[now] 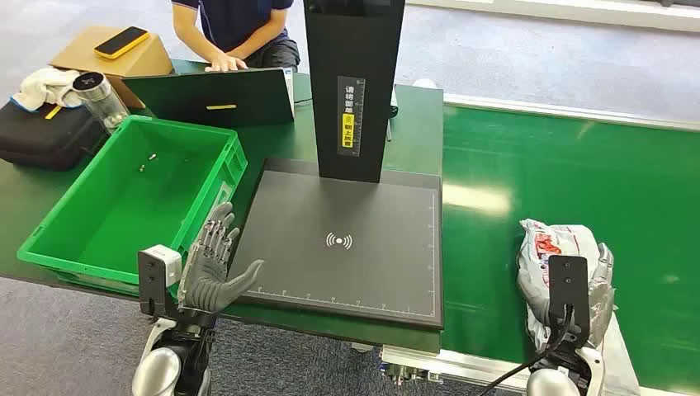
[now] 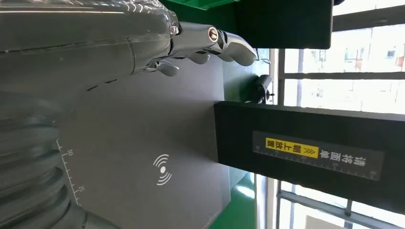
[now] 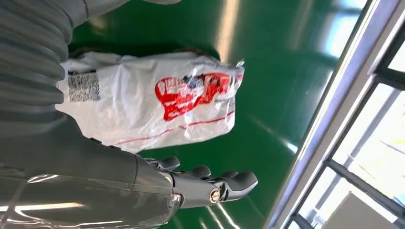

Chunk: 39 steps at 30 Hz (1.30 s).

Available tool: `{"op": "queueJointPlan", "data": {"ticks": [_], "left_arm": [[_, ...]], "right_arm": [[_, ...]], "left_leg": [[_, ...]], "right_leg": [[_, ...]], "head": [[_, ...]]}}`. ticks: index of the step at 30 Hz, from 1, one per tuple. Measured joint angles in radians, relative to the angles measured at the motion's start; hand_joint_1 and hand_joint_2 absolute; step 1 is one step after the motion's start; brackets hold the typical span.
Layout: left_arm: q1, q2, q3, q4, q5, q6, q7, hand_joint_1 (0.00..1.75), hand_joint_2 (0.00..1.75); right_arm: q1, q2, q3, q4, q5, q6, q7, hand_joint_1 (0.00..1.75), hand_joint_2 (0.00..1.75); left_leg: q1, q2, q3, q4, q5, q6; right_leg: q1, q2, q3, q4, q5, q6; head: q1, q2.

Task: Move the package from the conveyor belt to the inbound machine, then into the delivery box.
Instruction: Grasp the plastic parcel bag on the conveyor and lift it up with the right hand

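Note:
The package (image 1: 551, 241) is a white plastic bag with red print, lying on the green conveyor belt (image 1: 561, 173) at the near right. My right hand (image 1: 590, 301) sits over its near end. In the right wrist view its fingers (image 3: 210, 183) stretch alongside the package (image 3: 153, 100) with a strip of belt (image 3: 200, 28) between them, not gripping it. My left hand (image 1: 213, 264) hovers with fingers spread at the front left edge of the inbound machine's black plate (image 1: 347, 239), beside the green delivery box (image 1: 140, 206). The same hand (image 2: 191, 40) shows above the plate (image 2: 143, 143).
The machine's black tower (image 1: 353, 82) rises at the back of the plate. Behind the box are a laptop (image 1: 210, 97) with a person (image 1: 235, 33) typing, a black case (image 1: 37, 132), a jar (image 1: 99, 95) and a cardboard box (image 1: 111, 49). A metal rail (image 1: 569, 115) edges the belt.

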<state>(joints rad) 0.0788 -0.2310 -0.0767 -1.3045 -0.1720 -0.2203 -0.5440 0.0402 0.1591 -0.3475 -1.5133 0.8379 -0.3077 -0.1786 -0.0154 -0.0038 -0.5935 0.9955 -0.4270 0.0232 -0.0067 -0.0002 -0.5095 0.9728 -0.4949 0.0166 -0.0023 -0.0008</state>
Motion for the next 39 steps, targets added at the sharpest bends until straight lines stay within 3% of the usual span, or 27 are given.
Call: {"op": "queueJointPlan", "data": {"ticks": [10, 16, 26, 27, 30, 31, 39], "left_arm": [[0.000, -0.002, 0.004, 0.000, -0.011, -0.008, 0.009, 0.00, 1.75], [-0.001, -0.002, 0.004, 0.003, -0.012, 0.003, 0.009, 0.00, 1.75], [-0.002, -0.002, 0.000, 0.020, -0.002, 0.028, 0.010, 0.00, 1.75], [-0.002, -0.002, 0.000, 0.022, -0.001, 0.035, 0.011, 0.00, 1.75], [-0.002, -0.002, -0.001, 0.027, 0.000, 0.058, 0.018, 0.00, 1.75], [-0.002, -0.002, -0.001, 0.027, 0.000, 0.062, 0.019, 0.00, 1.75], [0.001, -0.002, 0.001, 0.028, 0.006, 0.071, 0.024, 0.00, 1.75]], "right_arm": [[-0.010, 0.000, -0.102, 0.092, 0.187, 0.078, 0.217, 0.00, 1.75], [-0.042, -0.012, -0.139, 0.217, 0.290, 0.188, 0.356, 0.00, 1.75], [-0.095, -0.060, -0.163, 0.426, 0.340, 0.253, 0.396, 0.00, 1.75], [-0.101, -0.064, -0.163, 0.441, 0.343, 0.261, 0.398, 0.33, 1.75], [-0.119, -0.076, -0.163, 0.480, 0.348, 0.276, 0.404, 1.64, 1.75], [-0.124, -0.078, -0.163, 0.490, 0.348, 0.278, 0.405, 1.75, 1.75], [-0.158, -0.101, -0.161, 0.537, 0.350, 0.274, 0.403, 1.75, 1.75]], "left_leg": [[0.000, 0.000, 0.000, 0.000, 0.000, 0.000], [0.000, -0.001, 0.000, 0.000, 0.000, 0.000], [0.000, 0.000, 0.000, 0.000, 0.000, 0.000], [0.000, 0.000, 0.000, 0.000, 0.000, 0.000], [0.000, 0.000, 0.001, 0.000, 0.000, 0.000], [0.000, 0.000, 0.001, 0.000, 0.000, 0.000], [0.000, 0.000, 0.003, 0.001, 0.000, 0.002]], "right_leg": [[0.000, 0.000, 0.000, 0.000, 0.000, 0.000], [0.000, 0.000, 0.000, 0.000, 0.000, 0.000], [0.000, 0.000, 0.000, 0.000, 0.000, 0.000], [0.000, 0.000, 0.000, 0.000, 0.000, 0.000], [0.000, 0.000, 0.000, 0.000, 0.000, 0.000], [0.000, 0.000, 0.001, 0.000, 0.000, 0.000], [0.000, 0.000, 0.004, -0.002, 0.000, 0.001]], "head": [[0.000, 0.000], [0.000, 0.000], [0.000, 0.000], [0.000, 0.000], [0.000, 0.000], [0.000, 0.000], [0.000, 0.000]]}}
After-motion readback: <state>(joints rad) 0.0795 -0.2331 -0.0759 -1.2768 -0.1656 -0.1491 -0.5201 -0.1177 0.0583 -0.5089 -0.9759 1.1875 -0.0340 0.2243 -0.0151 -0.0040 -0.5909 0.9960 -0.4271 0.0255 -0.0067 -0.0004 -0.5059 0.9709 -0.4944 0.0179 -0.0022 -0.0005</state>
